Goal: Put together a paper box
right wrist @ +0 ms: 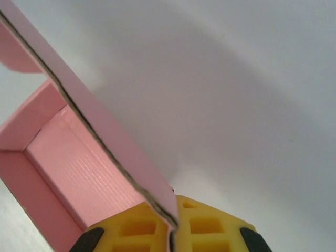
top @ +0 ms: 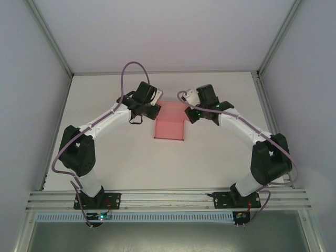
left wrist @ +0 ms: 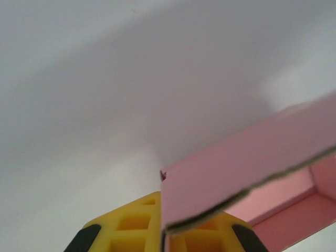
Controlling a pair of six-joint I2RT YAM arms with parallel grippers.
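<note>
left jaws: clenched on left edge of pink paper box's raised lid | right jaws: clenched on right edge of its raised lid | box: open-topped, spanning between both jaws, over white bench (top: 131, 163)

The table (top: 121, 157) is a flat white surface, bounded at its near edge by an aluminium rail (top: 168, 198). One item rests directly on it: the paper box (top: 170, 126), pink and open-topped, positioned near the centre.
</note>
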